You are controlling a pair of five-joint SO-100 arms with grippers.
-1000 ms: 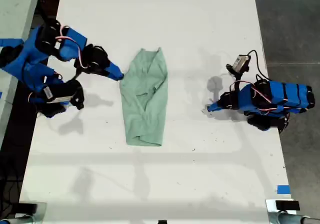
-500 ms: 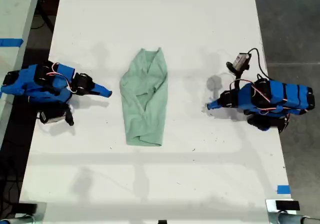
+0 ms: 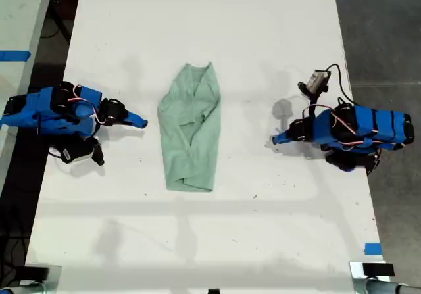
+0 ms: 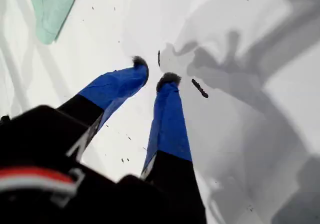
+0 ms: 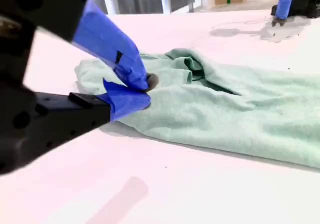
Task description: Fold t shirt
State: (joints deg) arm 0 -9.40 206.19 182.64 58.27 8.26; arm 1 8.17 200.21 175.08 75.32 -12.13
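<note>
On the white table [image 3: 263, 31], the t shirt [image 3: 191, 128] lies between both arms.

You had the exterior view looking straight down from high above the white surface [image 3: 217, 18]. The first wrist view looked steeply down along my first gripper [image 4: 152, 77] at bare surface from close by. The second wrist view sat low, looking level past my second gripper [image 5: 142, 91]. All three shared the t shirt [image 3: 191, 129]

A white table [image 3: 197, 18] stands on grey floor [image 3: 381, 24].
</note>
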